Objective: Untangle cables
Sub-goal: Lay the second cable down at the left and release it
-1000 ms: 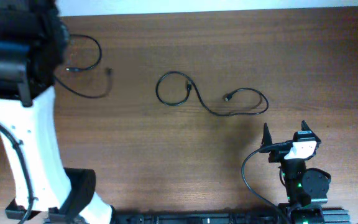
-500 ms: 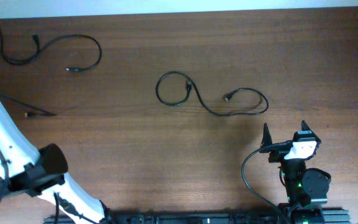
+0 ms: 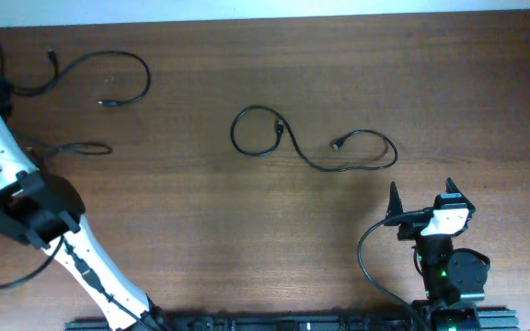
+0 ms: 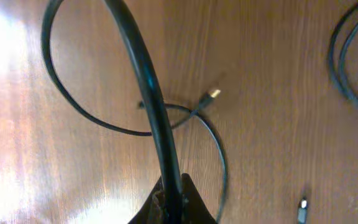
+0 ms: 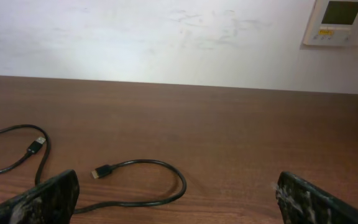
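Overhead, the centre cable [image 3: 395, 150] stretches left to right across the table [image 3: 247, 64], with a closed loop at its left end and its black plug [image 3: 337, 143] hooking back leftward. It lies well ahead of my right gripper [image 3: 421, 195], whose fingers [image 5: 48, 196] stand wide apart, touching nothing. My left gripper [image 4: 173, 208] is pinched on the held cable [image 4: 148, 93], which runs lengthwise from my tips, arcs over and drops to the wood. Beneath it a thin strand ends in a gold-tipped plug [image 4: 213, 93] pointing up-right; whether that is the same cord I cannot tell.
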